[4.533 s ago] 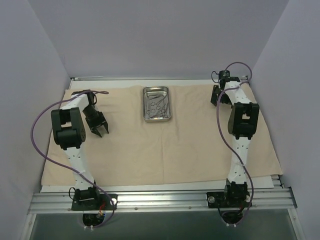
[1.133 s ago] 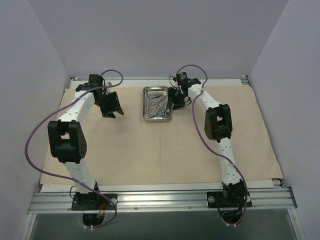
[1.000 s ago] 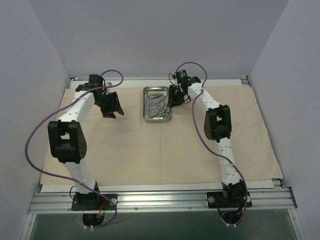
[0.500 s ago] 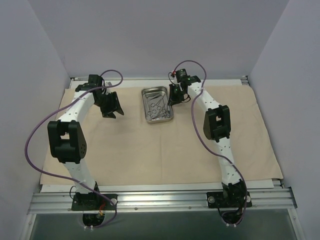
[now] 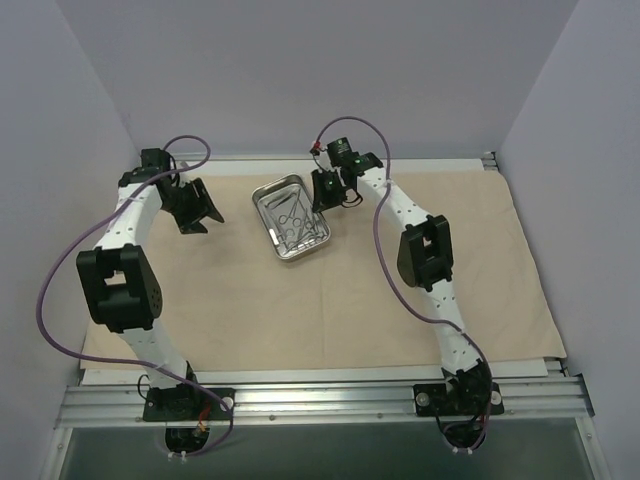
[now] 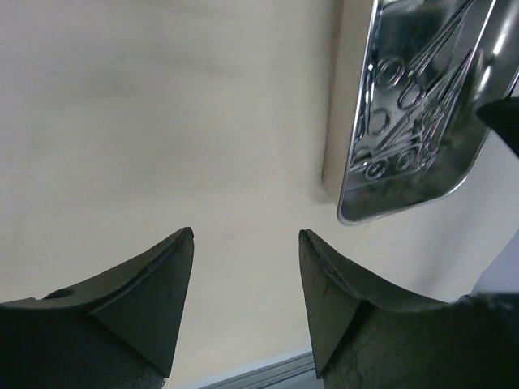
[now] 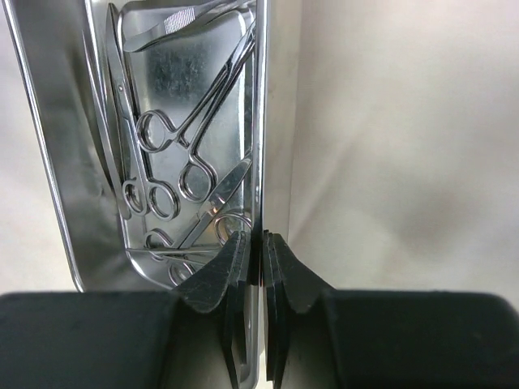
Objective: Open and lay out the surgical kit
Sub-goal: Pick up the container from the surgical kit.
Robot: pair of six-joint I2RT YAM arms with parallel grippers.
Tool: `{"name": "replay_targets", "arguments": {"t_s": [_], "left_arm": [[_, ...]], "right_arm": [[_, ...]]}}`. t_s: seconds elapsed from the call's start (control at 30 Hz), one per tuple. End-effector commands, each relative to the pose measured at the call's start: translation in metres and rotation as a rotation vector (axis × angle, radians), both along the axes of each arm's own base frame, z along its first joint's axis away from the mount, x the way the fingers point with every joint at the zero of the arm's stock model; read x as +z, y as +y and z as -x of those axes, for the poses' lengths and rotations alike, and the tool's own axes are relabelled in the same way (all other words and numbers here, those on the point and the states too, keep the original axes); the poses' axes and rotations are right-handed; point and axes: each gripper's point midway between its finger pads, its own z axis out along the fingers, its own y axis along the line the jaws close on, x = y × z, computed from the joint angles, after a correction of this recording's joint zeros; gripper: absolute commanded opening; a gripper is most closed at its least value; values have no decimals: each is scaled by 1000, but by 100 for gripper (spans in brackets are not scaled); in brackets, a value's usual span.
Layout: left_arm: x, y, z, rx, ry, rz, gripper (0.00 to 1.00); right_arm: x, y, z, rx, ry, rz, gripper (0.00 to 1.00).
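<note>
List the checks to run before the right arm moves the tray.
1. Right gripper hold on the steel tray: ok, the fingers are pinched on its side rim.
2. Instruments contained: ok, all those visible lie inside the tray; the full count cannot be told.
3. Left gripper clear: ok, it is open, empty and apart from the tray.
4. Cloth wrap spread: ok, it lies flat under the tray.
5. Tray level: cannot tell.
</note>
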Motion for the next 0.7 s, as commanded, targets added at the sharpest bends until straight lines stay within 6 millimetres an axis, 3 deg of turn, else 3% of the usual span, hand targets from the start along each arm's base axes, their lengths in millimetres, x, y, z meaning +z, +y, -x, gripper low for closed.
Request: {"name": "replay_targets", "arguments": {"t_s": [0.0,0.17,0.3,0.5,0.67], "left_arm": [[31,21,-4,50,-88,-24,64],[44,46,-6,37,-114,-158,64],[59,53,-8,26,-147,-208,64],[50,39,-5,-66,-129,-202,65],[26,23,-2,-158,-85,-252,65]], "right_arm": [[90,46,25,176,-157,-134,0],[92,63,49,276,-148,-162,0],[91,76,68,357,-131,-181,0],[81,100,97,448,-85,-212,0],[69,121,123,501,-27,-230,0]]}}
